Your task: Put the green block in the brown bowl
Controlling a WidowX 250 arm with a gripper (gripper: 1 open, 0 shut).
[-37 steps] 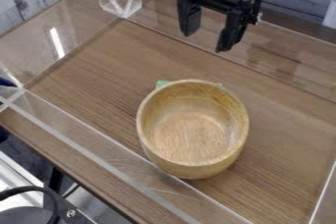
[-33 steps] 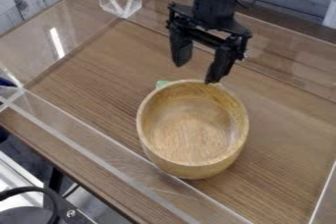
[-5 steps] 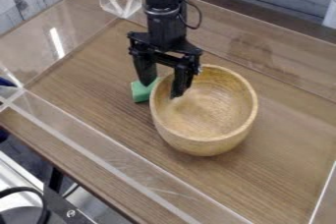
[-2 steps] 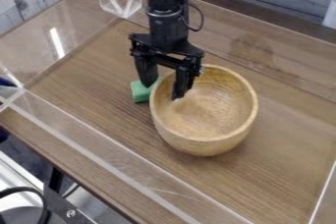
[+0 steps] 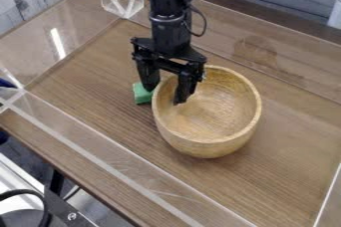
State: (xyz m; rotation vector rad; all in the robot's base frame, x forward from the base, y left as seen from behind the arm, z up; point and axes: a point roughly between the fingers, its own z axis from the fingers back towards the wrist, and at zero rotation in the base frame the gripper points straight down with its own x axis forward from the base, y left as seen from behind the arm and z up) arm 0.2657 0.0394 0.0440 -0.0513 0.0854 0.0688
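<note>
**Lining up on the green block beside the bowl**

Resting on the table, the green block (image 5: pixel 140 93) sits just left of the brown bowl (image 5: pixel 208 112), touching or nearly touching its rim. The gripper (image 5: pixel 163 80) points straight down with jaws spread wide and empty; the block lies at its left finger, slightly left of centre.

Green block (image 5: pixel 140 94) partly hidden behind hand (image 5: pixel 164 80) finger; arm cut off at top edge.
</note>
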